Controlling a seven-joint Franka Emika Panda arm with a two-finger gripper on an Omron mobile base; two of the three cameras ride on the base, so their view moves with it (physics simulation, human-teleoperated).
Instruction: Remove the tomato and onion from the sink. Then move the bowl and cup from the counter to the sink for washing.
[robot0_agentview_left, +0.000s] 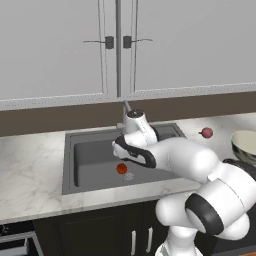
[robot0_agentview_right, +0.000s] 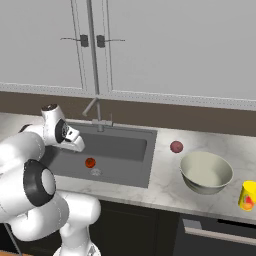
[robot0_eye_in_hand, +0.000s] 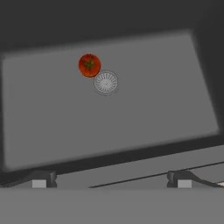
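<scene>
The orange-red tomato (robot0_agentview_left: 121, 168) (robot0_agentview_right: 90, 162) (robot0_eye_in_hand: 89, 65) lies on the floor of the dark grey sink (robot0_agentview_left: 95, 155) (robot0_agentview_right: 120, 147) (robot0_eye_in_hand: 131, 113), right beside the round metal drain (robot0_eye_in_hand: 106, 82). My gripper (robot0_eye_in_hand: 111, 181) (robot0_agentview_right: 79, 145) hovers above the basin, open and holding nothing, some way above the tomato. The pink-red onion (robot0_agentview_left: 206, 132) (robot0_agentview_right: 176, 146) rests on the counter (robot0_agentview_right: 165, 185) to the right of the sink. Further right stand the wide bowl (robot0_agentview_right: 206, 172) (robot0_agentview_left: 247, 145) and the small yellow cup (robot0_agentview_right: 247, 196).
A grey faucet (robot0_agentview_right: 95, 112) (robot0_agentview_left: 125, 107) rises at the back rim of the sink, close behind my wrist. White wall cabinets (robot0_agentview_left: 115, 45) hang above. Bare marble counter (robot0_agentview_left: 30, 165) stretches to the left of the sink.
</scene>
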